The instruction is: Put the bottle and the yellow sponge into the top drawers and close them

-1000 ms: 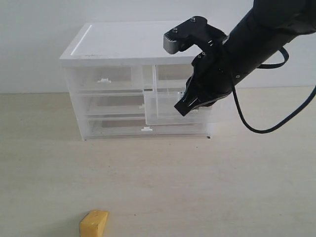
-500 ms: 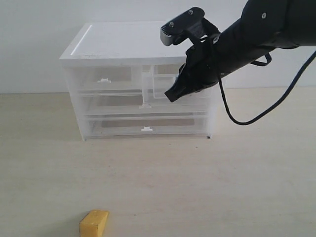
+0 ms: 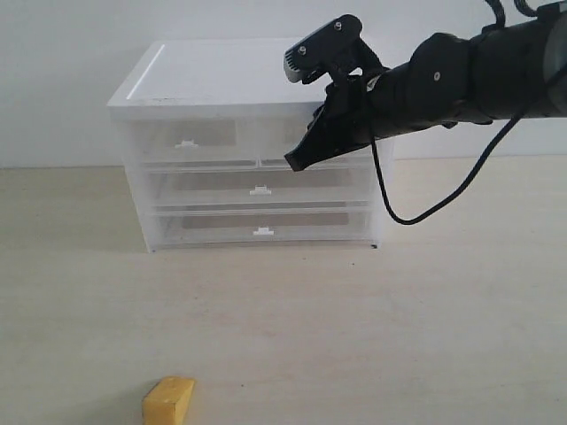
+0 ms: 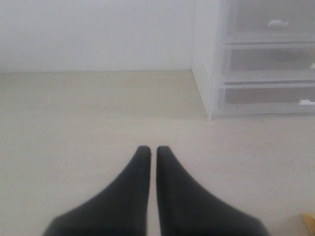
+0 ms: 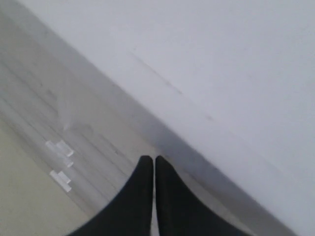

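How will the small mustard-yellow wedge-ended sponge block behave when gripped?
The mustard-yellow sponge block probably squashes under pinch, looking like soft foam. It seems light, so a nudge may slide it across the smooth pale tabletop. Flat faces should stop rolling; the slanted end could slip from a grip.

Smooth white plastic on cabinet [image 3: 221,75], top bit shiny. Cloudy see-through plastic on top drawers [image 3: 213,135], with small white plastic handles [image 3: 184,142]. Pale wood look on bench [image 3: 372,336], matt. Dull, soft-looking yellow sponge [image 3: 168,400]. Matt black, smooth right gripper [image 3: 294,164] and left gripper [image 4: 153,150].
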You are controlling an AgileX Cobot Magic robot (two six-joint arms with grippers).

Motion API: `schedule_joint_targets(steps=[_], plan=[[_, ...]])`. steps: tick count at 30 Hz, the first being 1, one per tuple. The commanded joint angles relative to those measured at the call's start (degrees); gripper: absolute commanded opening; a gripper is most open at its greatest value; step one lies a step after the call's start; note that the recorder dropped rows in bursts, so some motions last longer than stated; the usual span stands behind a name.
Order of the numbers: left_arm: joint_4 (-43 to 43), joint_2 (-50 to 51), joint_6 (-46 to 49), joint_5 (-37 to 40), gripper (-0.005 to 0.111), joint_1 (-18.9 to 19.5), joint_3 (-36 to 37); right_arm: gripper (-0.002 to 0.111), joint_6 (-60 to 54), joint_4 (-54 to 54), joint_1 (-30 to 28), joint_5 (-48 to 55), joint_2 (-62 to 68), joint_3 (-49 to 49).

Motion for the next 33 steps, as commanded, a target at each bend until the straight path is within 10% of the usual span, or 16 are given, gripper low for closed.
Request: schedule_joint_targets(steps=[1, 8, 19, 33], plan=[[-0.22, -0.23, 0.45, 0.01, 0.004, 0.18, 0.21, 0.0, -0.57, -0.21, 0.01, -3.76, -0.3, 0.01], [-0.22, -0.23, 0.45, 0.01, 0.004, 0.18, 0.21, 0.0, -0.14, -0.06, -0.64, -4.05, -0.56, 0.01], [-0.22, -0.23, 0.45, 0.01, 0.004, 0.18, 0.21, 0.0, -0.06, -4.47, -2.15, 27.07, -11.12, 0.01], [-0.22, -0.23, 0.45, 0.01, 0.004, 0.18, 0.21, 0.0, 22.71, -15.03, -22.17, 46.6, -20.9, 0.29]])
